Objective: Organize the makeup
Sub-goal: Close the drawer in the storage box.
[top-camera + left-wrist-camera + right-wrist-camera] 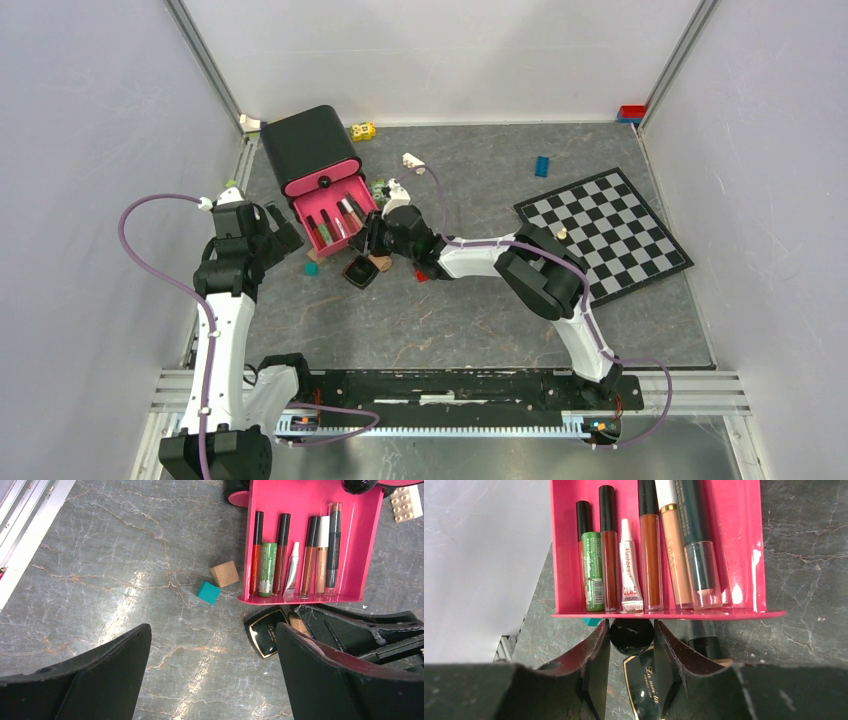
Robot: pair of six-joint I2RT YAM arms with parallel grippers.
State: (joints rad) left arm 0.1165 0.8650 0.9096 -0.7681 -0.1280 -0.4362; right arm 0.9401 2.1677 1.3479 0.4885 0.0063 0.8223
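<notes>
A pink drawer (335,215) stands pulled out of a black organizer (308,145). It holds several slim tubes (651,550) side by side, among them a green one (593,570) and a small white glue tube (630,570). My right gripper (631,630) is shut on the drawer's round black knob (631,636). A square black compact (644,685) lies on the table under my right gripper, also in the left wrist view (265,632). A black-capped bottle (704,640) lies beside it. My left gripper (213,630) is open and empty, left of the drawer.
A teal cube (208,592) and a wooden cube (224,573) lie left of the drawer. A checkerboard (605,230) lies at the right. A blue brick (541,166), a yellow toy (363,131) and a white brick (413,160) lie near the back.
</notes>
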